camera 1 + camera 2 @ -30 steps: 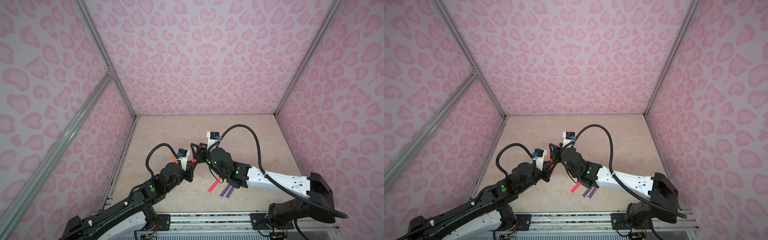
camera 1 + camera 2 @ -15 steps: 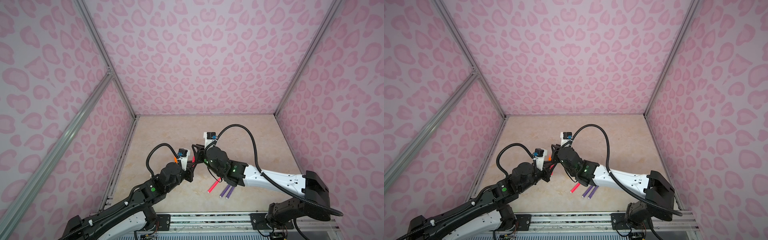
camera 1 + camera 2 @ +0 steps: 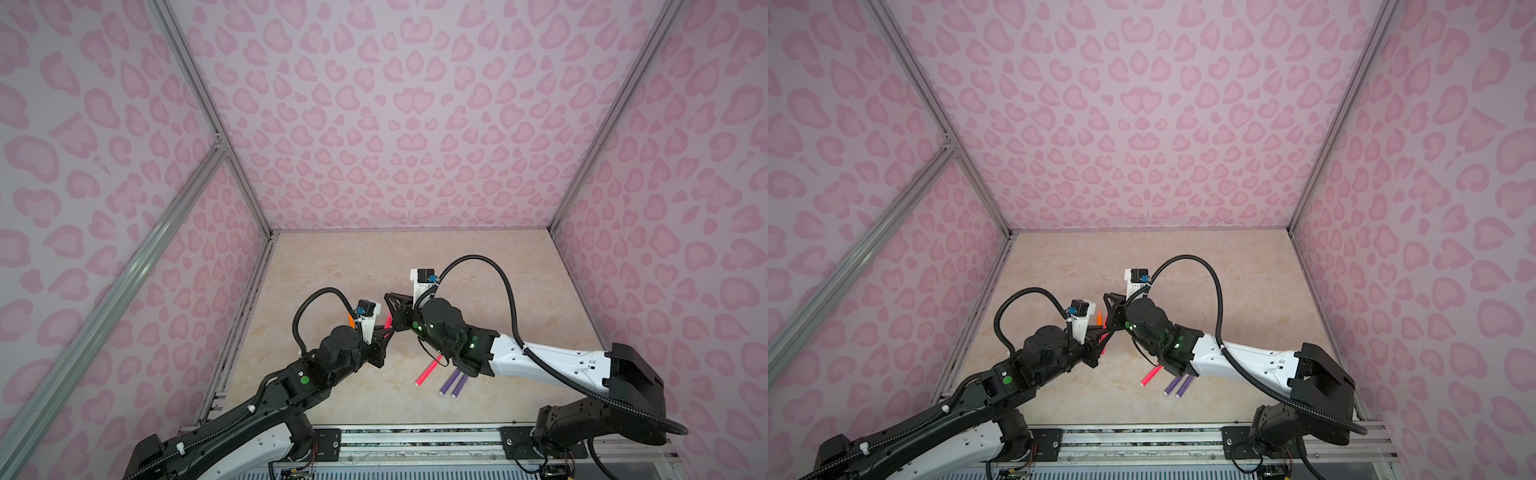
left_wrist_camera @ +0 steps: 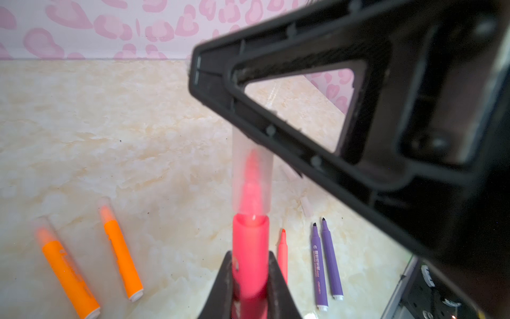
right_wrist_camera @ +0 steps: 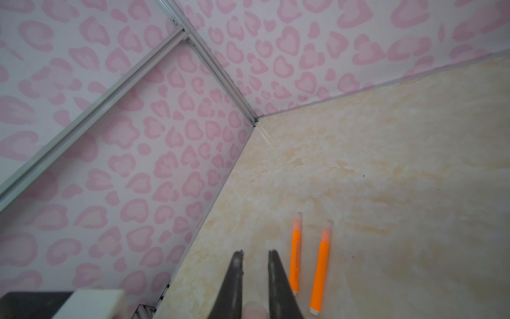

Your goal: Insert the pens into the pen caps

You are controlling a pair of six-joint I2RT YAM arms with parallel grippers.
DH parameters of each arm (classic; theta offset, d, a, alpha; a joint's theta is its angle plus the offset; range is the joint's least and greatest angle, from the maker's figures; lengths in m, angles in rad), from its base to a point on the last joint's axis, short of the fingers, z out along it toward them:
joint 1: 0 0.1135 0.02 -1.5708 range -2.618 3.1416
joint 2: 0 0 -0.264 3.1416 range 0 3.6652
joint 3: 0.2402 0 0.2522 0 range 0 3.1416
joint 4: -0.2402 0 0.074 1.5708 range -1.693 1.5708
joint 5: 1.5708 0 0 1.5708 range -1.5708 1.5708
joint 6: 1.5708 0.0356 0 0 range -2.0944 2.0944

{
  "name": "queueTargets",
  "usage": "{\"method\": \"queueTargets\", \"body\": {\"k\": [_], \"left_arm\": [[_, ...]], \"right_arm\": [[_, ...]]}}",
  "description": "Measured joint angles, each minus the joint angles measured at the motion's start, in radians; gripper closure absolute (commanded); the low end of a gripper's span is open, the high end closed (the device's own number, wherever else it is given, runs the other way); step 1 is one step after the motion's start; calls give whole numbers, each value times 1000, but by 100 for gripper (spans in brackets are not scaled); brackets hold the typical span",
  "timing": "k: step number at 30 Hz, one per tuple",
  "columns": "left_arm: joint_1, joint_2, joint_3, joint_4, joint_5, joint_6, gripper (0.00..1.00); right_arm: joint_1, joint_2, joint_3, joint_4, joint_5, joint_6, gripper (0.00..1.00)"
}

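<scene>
My left gripper (image 4: 249,265) is shut on a pink-red pen (image 4: 249,248), held up off the surface. A clear pen cap (image 4: 251,171) sits over the pen's tip. My right gripper (image 5: 255,254) meets it from the right, and its black finger (image 4: 303,49) covers the cap's far end. The cap (image 5: 254,310) shows pale between the right fingers, which stand close on it. In both top views the two grippers (image 3: 388,332) (image 3: 390,307) touch nose to nose near the middle. Two capped orange pens (image 5: 295,262) (image 5: 320,270) lie beneath.
A second pink-red pen (image 3: 428,372) and two purple pens (image 3: 451,382) (image 3: 460,386) lie uncapped near the front, under the right arm. A faint loose clear cap (image 4: 306,205) lies beyond them. The left wall (image 5: 165,179) stands close.
The right gripper's jaws have closed and it has come down a little, onto the cap at the held pen's tip. The left arm has stayed still.
</scene>
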Motion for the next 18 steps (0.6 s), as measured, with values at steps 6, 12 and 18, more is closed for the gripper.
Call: {"method": "queueTargets", "body": {"k": [6,12,18], "left_arm": [[97,-24,-42,43,188,-31,97],[111,-35,-55,69,261,-60,97],[112,-31,-52,93,269,-63,97]], "right_arm": [[-16,-40,-80,106,-58,5,100],[-27,-58,-124,178,-112,-7,100],[-53,-35,-65,122,-165,-13,100]]}}
